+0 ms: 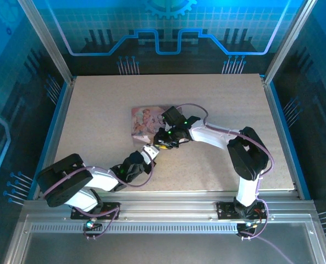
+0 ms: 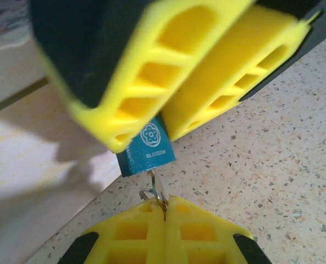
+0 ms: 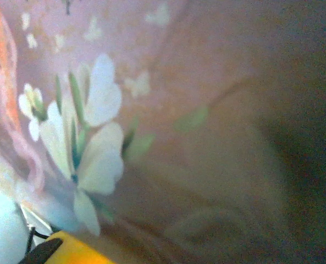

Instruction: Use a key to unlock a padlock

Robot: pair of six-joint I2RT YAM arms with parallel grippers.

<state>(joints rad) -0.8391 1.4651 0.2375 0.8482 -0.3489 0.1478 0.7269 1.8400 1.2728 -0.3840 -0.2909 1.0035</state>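
Overhead, the left gripper (image 1: 150, 152) and the right gripper (image 1: 164, 141) meet tip to tip near the middle of the table (image 1: 97, 104). They sit just in front of the middle of the near edge of a pink picture-printed tin (image 1: 148, 121).

From the left wrist, the left gripper's yellow fingers (image 2: 201, 231) are pressed together at the bottom of the view. They pinch the key (image 2: 156, 183), a thin silvery blade with a small key ring (image 2: 147, 193) at its base. The blade rises from between the fingers into the underside of the padlock (image 2: 148, 148). The padlock has a small blue body marked with a flower emblem and the word BLOSSOM. It hangs just above the speckled table, directly between the two grippers. The right gripper's yellow ribbed fingers (image 2: 217, 71) come down from above, one on each side of the padlock's upper part. They are blurred, so it cannot be told whether they clamp the padlock or stand slightly off it. The shackle is hidden behind them.

From the right wrist, the tin's lid fills the background very close up and out of focus, showing white flowers on pink. A corner of a yellow finger (image 3: 77, 250) shows at the lower left.
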